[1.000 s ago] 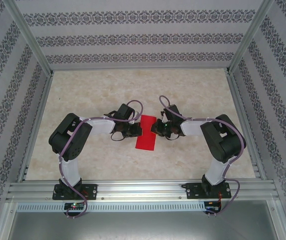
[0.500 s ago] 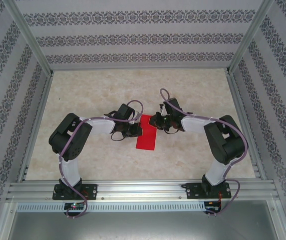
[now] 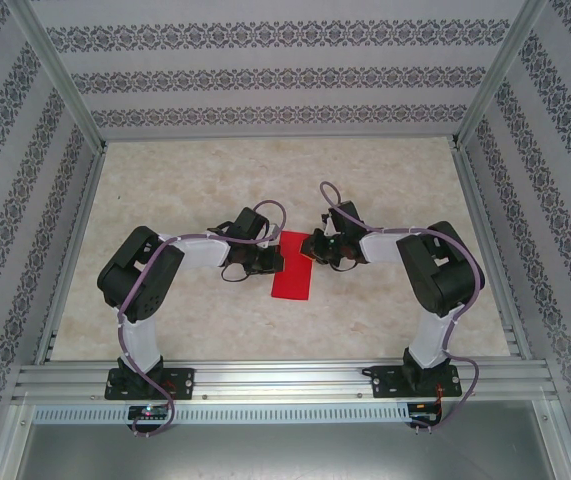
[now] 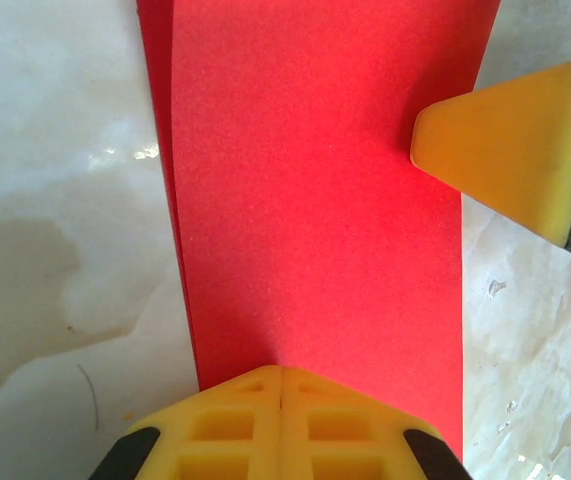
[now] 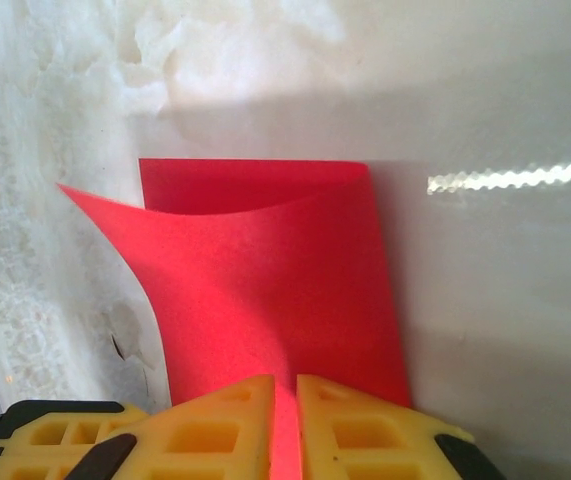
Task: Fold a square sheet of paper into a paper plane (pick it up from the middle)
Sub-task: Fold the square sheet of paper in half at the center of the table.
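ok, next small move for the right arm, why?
Probably nudge the right gripper to square the top flap over the lower layer: the paper lies under its slightly open fingers, its flap bows up skewed, and the shut left gripper presses the other side.

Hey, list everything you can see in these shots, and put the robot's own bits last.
square sheet of paper: one, bright red, folded double, mid-table between the grippers, top layer curling up
table: one, pale marbled, under everything
walls: three, white with grey patterned stripes, around the table
frame rails: several, silver, near edge and corners
left gripper: one, yellow fingers, shut, tips on the paper's left edge
right gripper: one, yellow fingers, slightly open, tips on the paper's right edge
arms: two, black and white, bolted at the near edge
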Controlling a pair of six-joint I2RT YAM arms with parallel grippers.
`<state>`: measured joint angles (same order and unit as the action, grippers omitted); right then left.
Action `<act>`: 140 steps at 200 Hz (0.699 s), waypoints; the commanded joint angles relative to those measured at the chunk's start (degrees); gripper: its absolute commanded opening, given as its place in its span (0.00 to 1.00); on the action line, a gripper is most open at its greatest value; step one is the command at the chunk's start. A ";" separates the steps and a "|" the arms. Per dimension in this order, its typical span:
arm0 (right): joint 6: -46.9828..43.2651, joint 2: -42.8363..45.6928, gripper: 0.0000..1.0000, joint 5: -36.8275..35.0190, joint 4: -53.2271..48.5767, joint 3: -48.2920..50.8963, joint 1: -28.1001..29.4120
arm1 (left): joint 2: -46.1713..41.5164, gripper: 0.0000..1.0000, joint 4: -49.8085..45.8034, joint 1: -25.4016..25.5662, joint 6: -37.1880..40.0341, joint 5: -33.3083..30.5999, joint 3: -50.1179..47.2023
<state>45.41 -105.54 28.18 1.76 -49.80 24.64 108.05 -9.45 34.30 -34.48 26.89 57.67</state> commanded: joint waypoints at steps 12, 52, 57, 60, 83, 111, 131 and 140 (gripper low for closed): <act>-1.28 3.89 0.17 0.37 -4.18 -2.49 -0.44 | 2.23 0.00 -7.21 0.87 1.64 -3.04 -1.62; -1.87 2.52 0.17 2.83 -3.21 -4.25 -1.76 | 2.23 0.00 -7.26 0.91 1.66 -2.97 -1.29; -1.90 2.05 0.17 2.93 -3.02 -4.32 -1.82 | 2.17 0.00 -7.25 0.85 1.61 -2.92 -1.29; -1.87 1.78 0.17 2.93 -2.99 -4.42 -1.95 | 2.19 0.00 -7.25 0.92 1.61 -2.97 -1.30; -2.29 -0.74 0.15 1.55 -3.90 -5.36 -2.41 | 2.10 0.00 -7.56 0.88 1.79 -3.05 -1.16; -2.80 -5.34 0.12 1.33 -4.42 -6.41 -2.24 | 1.57 0.00 -7.53 0.90 1.98 -3.30 -1.65; -2.85 -7.12 0.11 -0.24 -6.15 -6.55 -1.55 | 1.17 0.00 -7.59 0.86 2.22 -3.49 -1.99; -3.13 -7.18 0.11 -1.48 -7.73 -6.79 -1.29 | 1.03 0.00 -7.69 0.86 2.39 -3.56 -1.91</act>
<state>43.75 -110.17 30.20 -1.93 -56.14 22.46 107.94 -9.63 34.30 -34.00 26.81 57.67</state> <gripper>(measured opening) 0.111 0.053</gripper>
